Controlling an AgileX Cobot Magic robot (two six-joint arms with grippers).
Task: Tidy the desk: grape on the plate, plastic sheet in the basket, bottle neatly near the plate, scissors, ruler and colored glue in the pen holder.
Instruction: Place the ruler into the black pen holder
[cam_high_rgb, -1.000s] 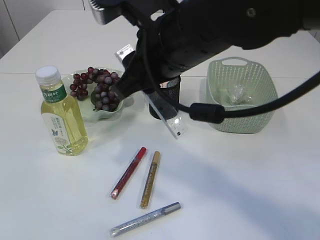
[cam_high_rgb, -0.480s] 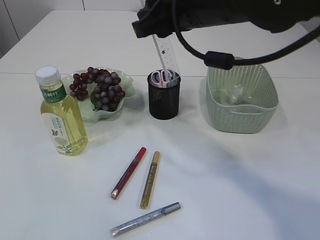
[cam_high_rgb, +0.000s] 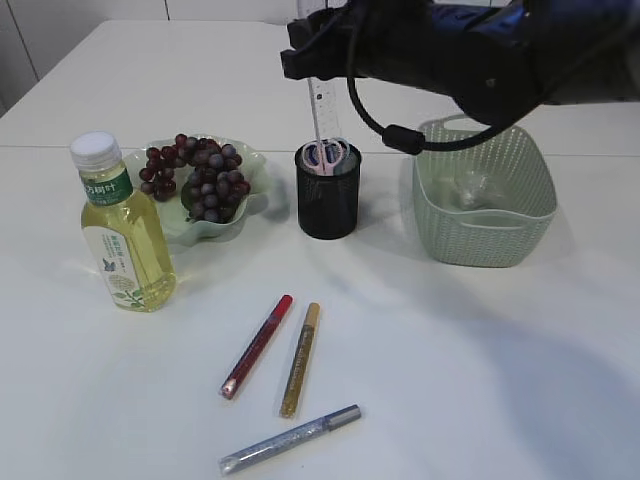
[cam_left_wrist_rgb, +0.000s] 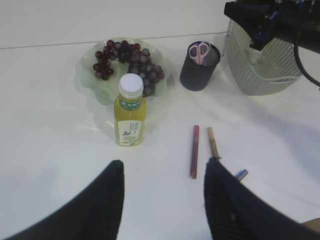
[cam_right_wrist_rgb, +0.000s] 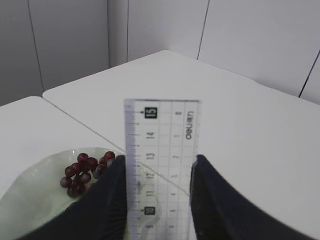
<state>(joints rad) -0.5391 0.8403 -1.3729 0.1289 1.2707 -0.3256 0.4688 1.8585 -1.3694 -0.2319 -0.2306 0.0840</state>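
My right gripper (cam_right_wrist_rgb: 159, 159) is shut on the clear ruler (cam_right_wrist_rgb: 161, 150). In the exterior view the ruler (cam_high_rgb: 322, 110) hangs nearly upright, with its lower end at the mouth of the black pen holder (cam_high_rgb: 328, 200). The pink-handled scissors (cam_high_rgb: 327, 153) stand inside the holder. Grapes (cam_high_rgb: 205, 180) lie on the pale green plate (cam_high_rgb: 255, 165), and the yellow bottle (cam_high_rgb: 122, 235) stands to the plate's left. Red (cam_high_rgb: 257, 345), gold (cam_high_rgb: 300, 358) and silver (cam_high_rgb: 290, 438) glue pens lie on the table in front. My left gripper (cam_left_wrist_rgb: 164, 165) hovers open and empty above the near table, short of the pens.
The green basket (cam_high_rgb: 485, 235) stands right of the pen holder with the crumpled plastic sheet (cam_high_rgb: 470, 185) inside. The right arm and its cable (cam_high_rgb: 400, 135) stretch across the top of the exterior view, above the holder and basket.
The right arm swung the ruler from a low slant in front of the pen holder up to upright over it. The left gripper stayed put.
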